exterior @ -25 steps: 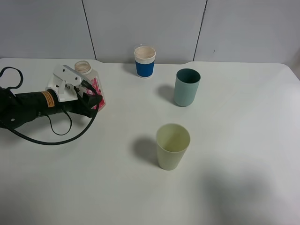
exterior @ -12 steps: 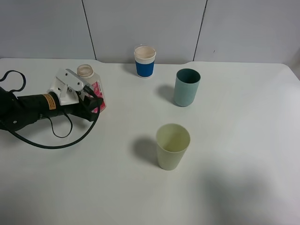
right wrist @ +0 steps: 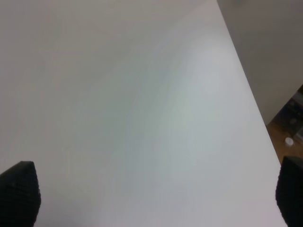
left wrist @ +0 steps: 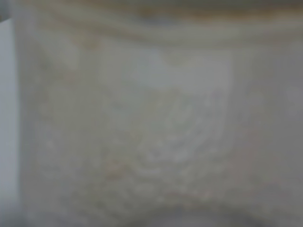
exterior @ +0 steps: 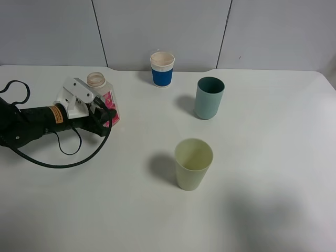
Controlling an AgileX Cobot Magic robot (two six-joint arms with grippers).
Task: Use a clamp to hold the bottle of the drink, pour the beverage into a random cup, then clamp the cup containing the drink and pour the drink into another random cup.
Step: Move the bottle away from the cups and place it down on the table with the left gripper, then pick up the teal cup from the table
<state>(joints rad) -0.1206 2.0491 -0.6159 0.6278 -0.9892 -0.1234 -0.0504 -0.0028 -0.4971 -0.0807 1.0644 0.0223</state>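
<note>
Grey wall panels back a white bench (exterior: pixel 273 157) with four vessels on it. At the upper left of the frame stands the bottle (exterior: pixel 97 84), upright with its open neck pointing up. The left tool (exterior: pixel 107 114) is clenched on its lower body, over the pink label. The left arm lies almost level and reaches in from the frame's left edge, with a black cable (exterior: pixel 63 157) looped below it. The left wrist view is filled by a blurred pale surface, most likely the bottle wall pressed close. I cannot tell whether the bottle's base is touching the bench.

All three cups lie to the right of the bottle, on the far side from the arm:
- the blue-banded cup (exterior: pixel 162 69), nearest, at upper centre
- the teal cup (exterior: pixel 209 98), further right
- the yellow-green cup (exterior: pixel 193 164), at lower centre, well apart

Any pour probably means carrying the bottle rightward and tipping its neck away from the arm.

The right tool (right wrist: pixel 155 191) is released, its black tips wide apart over bare bench, and it is outside the high view.
</note>
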